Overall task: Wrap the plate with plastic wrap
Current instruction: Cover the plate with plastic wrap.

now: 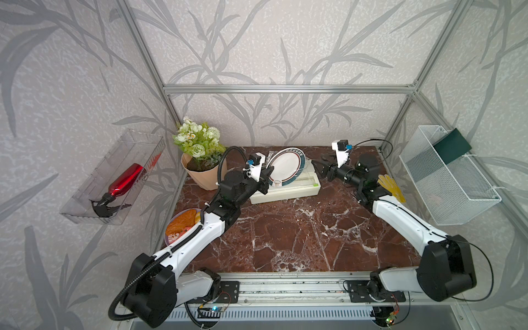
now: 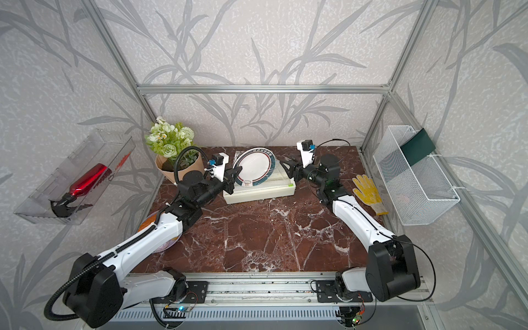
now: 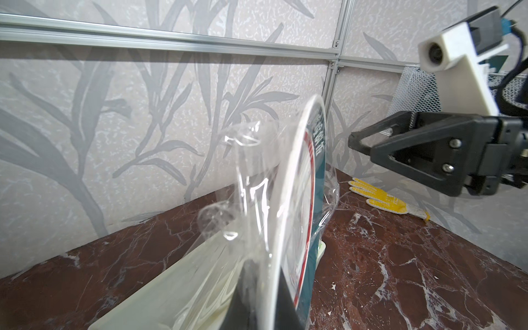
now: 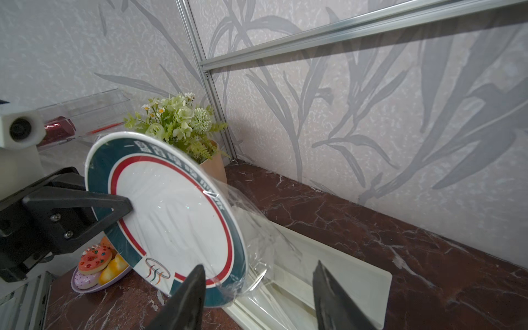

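Left gripper [image 1: 268, 175] is clamped on the rim of the plate [image 1: 287, 167], holding it tilted well up on edge above the cream dispenser box [image 1: 285, 195], face towards the front of the bench. The right gripper [image 1: 317, 165] stands released, jaws apart, near the opposite rim and not touching it. That free rim lies straight ahead of the right jaws, so I judge the right arm is the one placed for the next move.

Plate: white, teal rim band, thin red ring, small emblem at its low side. The plastic wrap [image 4: 257, 228] lies glossy across the face. It bunches loose and crinkled behind the plate and trails down towards the box. I judge the back is not yet tucked.
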Controlling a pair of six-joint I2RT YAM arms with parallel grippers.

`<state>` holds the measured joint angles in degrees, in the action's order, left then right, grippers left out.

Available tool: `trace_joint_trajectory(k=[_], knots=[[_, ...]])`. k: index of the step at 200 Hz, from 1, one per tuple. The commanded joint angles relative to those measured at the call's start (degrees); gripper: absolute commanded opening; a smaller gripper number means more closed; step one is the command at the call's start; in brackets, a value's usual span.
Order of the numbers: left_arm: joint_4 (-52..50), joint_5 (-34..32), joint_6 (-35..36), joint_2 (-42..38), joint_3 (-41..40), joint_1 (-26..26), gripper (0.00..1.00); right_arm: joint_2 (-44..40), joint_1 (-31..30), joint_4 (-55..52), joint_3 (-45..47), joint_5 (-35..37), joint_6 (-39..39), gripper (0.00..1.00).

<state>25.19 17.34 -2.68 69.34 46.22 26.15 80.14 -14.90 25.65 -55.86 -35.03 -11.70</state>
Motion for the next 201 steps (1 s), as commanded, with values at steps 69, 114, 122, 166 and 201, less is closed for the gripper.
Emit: trace_joint_trajectory(k=[69,114,122,166,201], knots=[[16.9,7.9,-3.8,1.9,0.5,-2.3,0.0,10.8,1.4,22.5,-4.9,-20.0,-14.4,0.59],[19.0,9.7,-6.0,2.6,0.3,-3.0,0.0,14.2,0.8,21.5,-7.0,-18.8,-13.7,0.57],[19.0,9.9,-6.3,2.7,0.4,-3.1,0.0,14.8,0.5,21.7,-7.4,-19.2,-14.0,0.56],[20.0,11.0,-7.3,3.5,0.7,-3.6,0.0,17.3,-1.0,24.7,-8.4,-21.6,-16.7,0.49],[20.4,11.4,-7.7,4.1,1.1,-3.8,0.0,19.4,-1.0,27.6,-8.5,-23.9,-18.9,0.31]])
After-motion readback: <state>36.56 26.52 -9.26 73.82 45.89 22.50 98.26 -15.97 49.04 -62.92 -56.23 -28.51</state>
